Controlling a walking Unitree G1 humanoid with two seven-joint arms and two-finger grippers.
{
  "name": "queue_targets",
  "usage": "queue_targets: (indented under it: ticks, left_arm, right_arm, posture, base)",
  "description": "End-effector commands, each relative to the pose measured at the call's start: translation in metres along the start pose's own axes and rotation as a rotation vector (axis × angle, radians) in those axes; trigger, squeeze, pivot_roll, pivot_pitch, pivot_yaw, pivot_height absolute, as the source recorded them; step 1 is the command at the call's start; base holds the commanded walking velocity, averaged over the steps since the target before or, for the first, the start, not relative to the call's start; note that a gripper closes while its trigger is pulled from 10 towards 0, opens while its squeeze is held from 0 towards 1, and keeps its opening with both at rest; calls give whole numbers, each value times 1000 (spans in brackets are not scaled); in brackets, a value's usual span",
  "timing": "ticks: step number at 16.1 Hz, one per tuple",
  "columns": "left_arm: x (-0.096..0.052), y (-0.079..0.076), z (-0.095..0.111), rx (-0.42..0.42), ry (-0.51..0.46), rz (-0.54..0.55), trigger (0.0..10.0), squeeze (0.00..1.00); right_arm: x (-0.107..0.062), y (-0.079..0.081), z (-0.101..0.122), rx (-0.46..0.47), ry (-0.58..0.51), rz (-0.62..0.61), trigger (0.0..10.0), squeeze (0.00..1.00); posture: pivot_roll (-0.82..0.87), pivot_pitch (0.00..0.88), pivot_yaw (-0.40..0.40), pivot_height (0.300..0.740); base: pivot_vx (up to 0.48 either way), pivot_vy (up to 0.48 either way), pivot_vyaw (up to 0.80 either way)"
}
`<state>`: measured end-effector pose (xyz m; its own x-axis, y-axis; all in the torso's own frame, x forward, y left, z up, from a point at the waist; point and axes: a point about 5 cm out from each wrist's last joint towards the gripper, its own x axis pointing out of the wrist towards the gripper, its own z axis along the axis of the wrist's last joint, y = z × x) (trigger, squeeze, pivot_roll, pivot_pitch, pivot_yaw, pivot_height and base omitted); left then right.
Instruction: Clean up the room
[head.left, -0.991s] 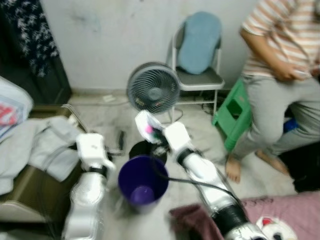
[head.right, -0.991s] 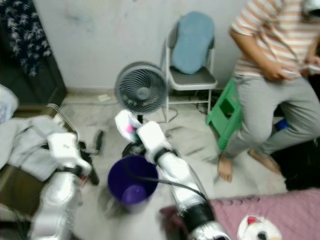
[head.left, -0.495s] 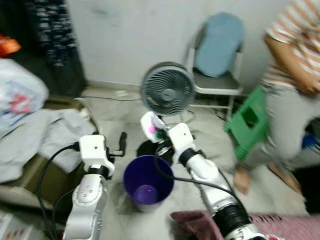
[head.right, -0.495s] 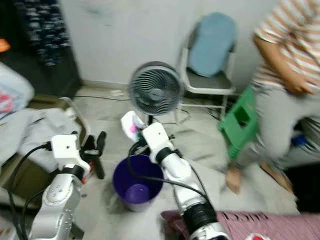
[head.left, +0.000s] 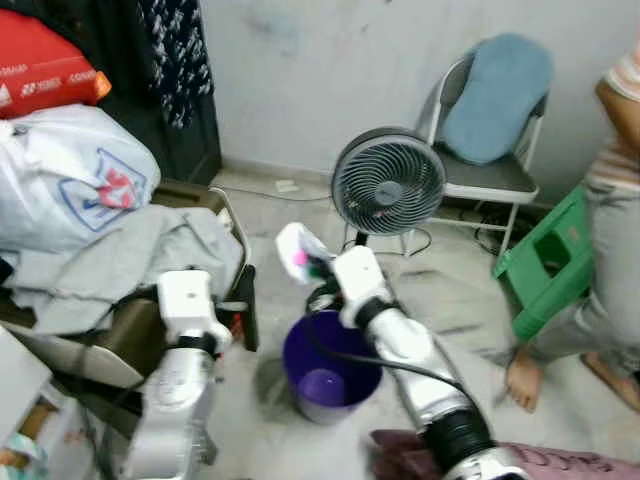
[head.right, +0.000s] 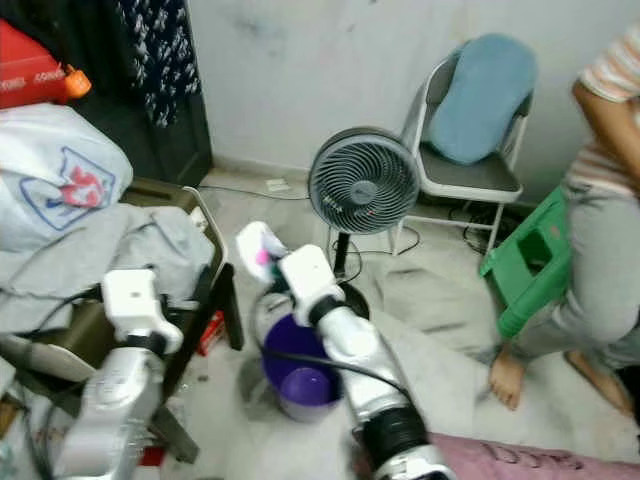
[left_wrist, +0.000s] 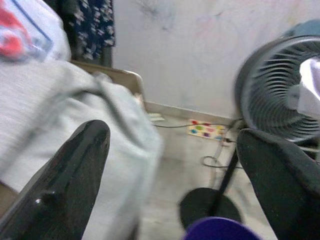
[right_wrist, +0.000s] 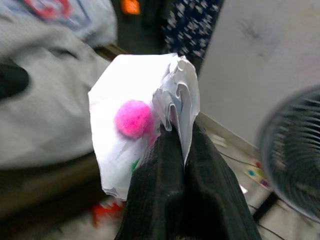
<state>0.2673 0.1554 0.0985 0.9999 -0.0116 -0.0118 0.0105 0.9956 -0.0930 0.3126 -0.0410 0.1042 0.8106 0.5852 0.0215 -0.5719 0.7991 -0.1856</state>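
My right gripper (right_wrist: 175, 131) is shut on a crumpled white paper (right_wrist: 134, 102) with a pink blot on it. It holds the paper (head.left: 300, 252) high above a purple bin (head.left: 330, 365) that stands on the floor between my arms. My left gripper (left_wrist: 172, 139) is open with nothing between its fingers. It hovers left of the bin, beside a low table heaped with clothes (head.left: 120, 255). The bin's rim (left_wrist: 225, 231) shows at the edge of the left wrist view.
A grey floor fan (head.left: 388, 183) stands right behind the bin, a folding chair (head.left: 495, 115) with a blue cushion behind that. A green stool (head.left: 548, 262) and a person's legs (head.left: 610, 300) are at the right. A white bag (head.left: 70, 180) tops the clothes at the left.
The camera has swung left, so the fan, chair and person have slid right and more of the clothes pile shows. The right gripper still holds the paper over the bin.
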Motion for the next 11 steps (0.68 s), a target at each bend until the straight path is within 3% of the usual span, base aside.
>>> queue_targets:
  ticks: [1, 3, 8, 10, 11]
  left_arm:
    - [2, -10, 1, -15, -2, -31, 10000, 0]
    - [2, -11, 2, -13, -6, -34, 10000, 0]
    - [-1, -15, 3, -37, -15, -96, 10000, 0]
    - [-5, -18, 5, -33, -22, -163, 10000, 0]
    - [-13, -20, 5, 4, -16, -248, 10000, 0]
  right_arm:
    - [-4, -10, -3, -11, 14, -27, 10000, 0]
    - [-3, -10, -2, -7, 13, -28, 10000, 0]
    - [-4, -10, -5, -8, 31, -38, 10000, 0]
    - [-5, -14, -4, 10, 38, -61, 10000, 0]
    - [-11, -22, -5, 24, 51, -96, 10000, 0]
  posture:
    - [55, 0, -57, 740]
    - [56, 0, -57, 740]
    - [46, 0, -56, 740]
    - [45, 0, -59, 740]
    - [48, 0, -65, 740]
  base:
    - [0, 435, 0]
    - [0, 377, 0]
    - [0, 0, 0]
    - [0, 0, 0]
    - [0, 0, 0]
